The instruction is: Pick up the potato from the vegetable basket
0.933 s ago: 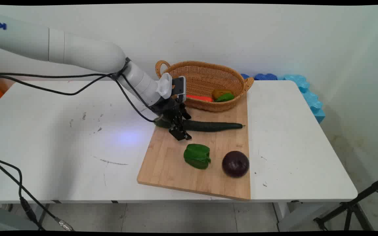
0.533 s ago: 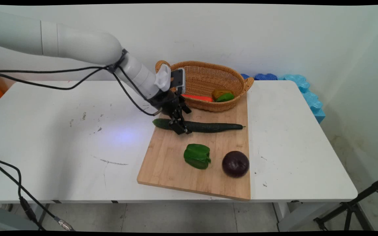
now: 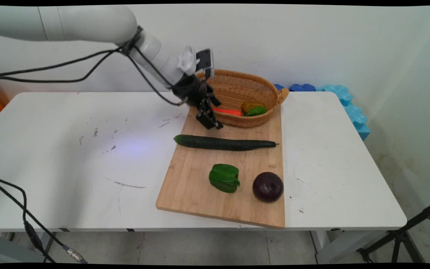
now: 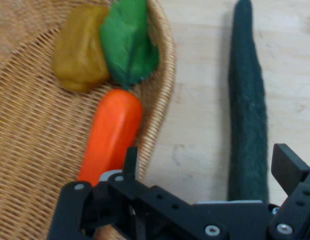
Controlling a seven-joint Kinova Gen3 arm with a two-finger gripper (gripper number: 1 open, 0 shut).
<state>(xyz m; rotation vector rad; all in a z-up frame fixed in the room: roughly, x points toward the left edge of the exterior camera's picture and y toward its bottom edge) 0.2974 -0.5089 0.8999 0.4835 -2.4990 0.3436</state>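
Main view: a white tabletop (image 3: 69, 157) is seen carrying a wooden cutting board (image 3: 196, 186) that reaches from the basket at the far edge to the near edge, right of centre. A wicker basket (image 3: 237, 84) is set at the board's far end, by the tabletop's far edge; an orange carrot (image 3: 230, 111), a brownish item (image 3: 250, 106) and a green item (image 3: 256, 110) are held in it. A long cucumber (image 3: 224, 143) is laid across the board just in front of the basket, its left tip reaching the board's left edge. A green bell pepper (image 3: 224, 178) is placed nearer the board's near edge, with a dark purple onion (image 3: 268, 186) just beside it at the board's right edge.

The black gripper (image 3: 209, 121) is held above the board's far left corner, between basket rim and cucumber, touching neither. In the hand view the gripper (image 4: 205, 167) is shown with fingers spread apart and nothing between them: one finger (image 4: 131, 161) over the carrot (image 4: 112, 135) and basket rim (image 4: 162, 100), the other (image 4: 287, 167) beyond the cucumber (image 4: 247, 115).
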